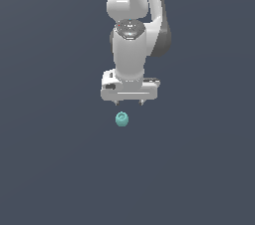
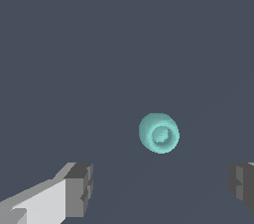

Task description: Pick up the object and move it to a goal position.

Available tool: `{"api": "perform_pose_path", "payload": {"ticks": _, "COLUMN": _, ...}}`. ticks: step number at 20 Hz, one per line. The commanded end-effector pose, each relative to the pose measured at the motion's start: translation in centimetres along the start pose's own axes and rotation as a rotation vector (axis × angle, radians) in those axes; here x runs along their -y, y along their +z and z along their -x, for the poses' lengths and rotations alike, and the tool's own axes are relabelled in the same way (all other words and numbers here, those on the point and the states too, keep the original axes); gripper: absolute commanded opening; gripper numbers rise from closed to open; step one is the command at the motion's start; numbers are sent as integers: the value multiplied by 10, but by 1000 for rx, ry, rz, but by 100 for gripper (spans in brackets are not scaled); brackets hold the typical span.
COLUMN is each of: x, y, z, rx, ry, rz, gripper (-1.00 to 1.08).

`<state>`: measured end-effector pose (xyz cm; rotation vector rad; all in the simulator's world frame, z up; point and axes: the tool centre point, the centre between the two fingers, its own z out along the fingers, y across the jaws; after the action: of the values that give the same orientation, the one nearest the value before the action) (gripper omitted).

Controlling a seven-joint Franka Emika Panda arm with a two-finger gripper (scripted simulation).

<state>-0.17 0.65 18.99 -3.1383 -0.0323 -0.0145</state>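
Spread wide and holding nothing, the claw (image 1: pixel 129 103) points straight down above the object (image 1: pixel 122 119).

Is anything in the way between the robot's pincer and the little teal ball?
No. The pincer is open just above the teal ball, with only bare gray floor around it.

Wrist cam: teal object (image 2: pixel 159 133), roundish w/ a ringed dimple facing the lens, sits on plain dark grey surface (image 2: pixel 99 44). Claw (image 2: pixel 161 188) spread wide; both grey fingertips (image 2: pixel 79 188) clear of it, no contact.
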Motion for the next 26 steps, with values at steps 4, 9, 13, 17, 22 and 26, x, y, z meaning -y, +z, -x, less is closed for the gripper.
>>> {"api": "perform_pose_path", "payload": {"ticks": 4, "x": -4, "y": -3, "z": -2, "rx": -8, "ry": 10, "rz": 4, "gripper": 100}}
{"api": "perform_pose_path", "payload": {"ticks": 9, "x": -18, "y": -19, "z": -10, "rx": -42, "ry": 48, "rz": 18, "gripper": 100}}
{"api": "perform_pose_path", "payload": {"ticks": 13, "x": -19, "y": -20, "z": -11, "rx": -43, "ry": 50, "rz": 18, "gripper": 100}}
{"api": "perform_pose_path", "payload": {"ticks": 17, "x": -20, "y": -9, "z": -9, "rx": -38, "ry": 47, "rz": 17, "gripper": 100}}
{"api": "perform_pose_path", "payload": {"ticks": 22, "x": -24, "y": 23, "z": -5, "rx": -24, "ry": 40, "rz": 13, "gripper": 100}}
{"api": "perform_pose_path", "payload": {"ticks": 26, "x": -29, "y": 59, "z": 2, "rx": -9, "ry": 33, "rz": 9, "gripper": 100}}
